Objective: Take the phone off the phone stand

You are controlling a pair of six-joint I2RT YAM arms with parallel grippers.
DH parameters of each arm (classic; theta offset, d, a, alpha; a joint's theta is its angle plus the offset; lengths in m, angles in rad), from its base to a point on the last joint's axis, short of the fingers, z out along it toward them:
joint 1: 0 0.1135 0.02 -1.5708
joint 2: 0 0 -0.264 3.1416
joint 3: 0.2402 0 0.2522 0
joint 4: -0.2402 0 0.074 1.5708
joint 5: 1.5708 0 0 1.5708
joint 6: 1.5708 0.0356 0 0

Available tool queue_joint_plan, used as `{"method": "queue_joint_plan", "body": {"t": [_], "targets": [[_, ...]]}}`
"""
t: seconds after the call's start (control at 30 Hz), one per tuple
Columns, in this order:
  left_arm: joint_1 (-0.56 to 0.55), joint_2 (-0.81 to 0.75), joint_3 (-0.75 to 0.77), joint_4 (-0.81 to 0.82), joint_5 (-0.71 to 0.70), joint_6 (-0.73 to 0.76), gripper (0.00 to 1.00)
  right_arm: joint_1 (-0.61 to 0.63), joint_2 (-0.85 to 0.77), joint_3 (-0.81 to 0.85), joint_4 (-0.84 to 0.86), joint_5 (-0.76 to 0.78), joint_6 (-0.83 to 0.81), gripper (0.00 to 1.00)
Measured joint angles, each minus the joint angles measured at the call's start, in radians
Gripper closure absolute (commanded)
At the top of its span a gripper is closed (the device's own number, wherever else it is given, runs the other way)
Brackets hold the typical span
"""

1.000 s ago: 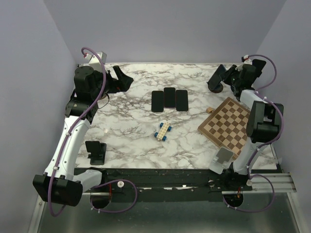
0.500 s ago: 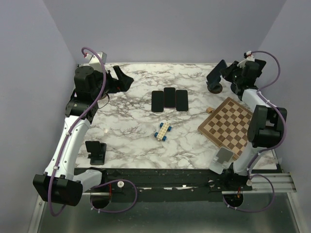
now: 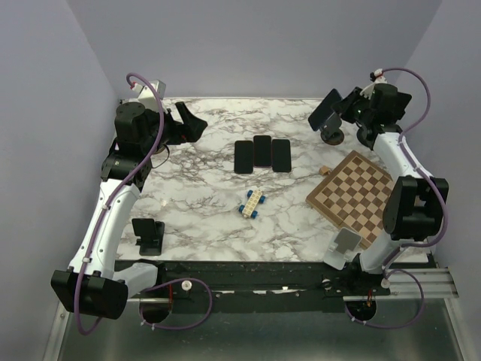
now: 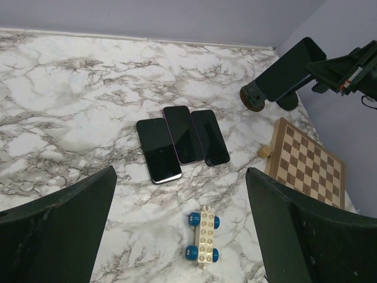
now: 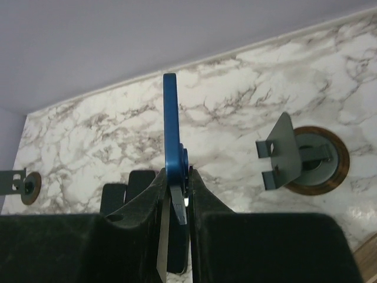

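Observation:
My right gripper (image 3: 340,111) is shut on a blue-edged phone (image 5: 171,127), seen edge-on in the right wrist view. It holds the phone (image 3: 324,109) in the air, up and left of the phone stand (image 3: 332,134), a grey bracket on a round brown base (image 5: 306,158) at the table's far right. The stand's cradle is bare. The left wrist view shows the phone (image 4: 288,69) lifted beside the stand (image 4: 253,98). My left gripper (image 3: 189,122) is open and empty at the far left, its fingers (image 4: 56,230) framing the table's middle.
Three dark phones (image 3: 261,155) lie side by side at the table's middle. A white toy car with blue wheels (image 3: 253,202) lies in front of them. A chessboard (image 3: 352,194) sits at right. Another black stand (image 3: 148,235) and a grey one (image 3: 344,246) stand near the front edge.
My right gripper has lifted the phone up and to the left, away from the stand. The left arm has not moved.

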Motion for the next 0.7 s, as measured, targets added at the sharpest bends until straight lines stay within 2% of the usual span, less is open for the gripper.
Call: {"method": "queue_joint_plan", "body": {"t": [0.33,0.5,0.7], "targets": [[0.0,0.0,0.0,0.0,0.0,0.0,0.01,0.052,0.018,0.117,-0.394,-0.005,-0.047,0.99],[0.0,0.0,0.0,0.0,0.0,0.0,0.01,0.06,0.098,0.214,-0.555,0.016,-0.109,0.99],[0.0,0.0,0.0,0.002,0.0,0.0,0.01,0.112,0.197,0.242,-0.7,0.086,-0.155,0.99]]}}
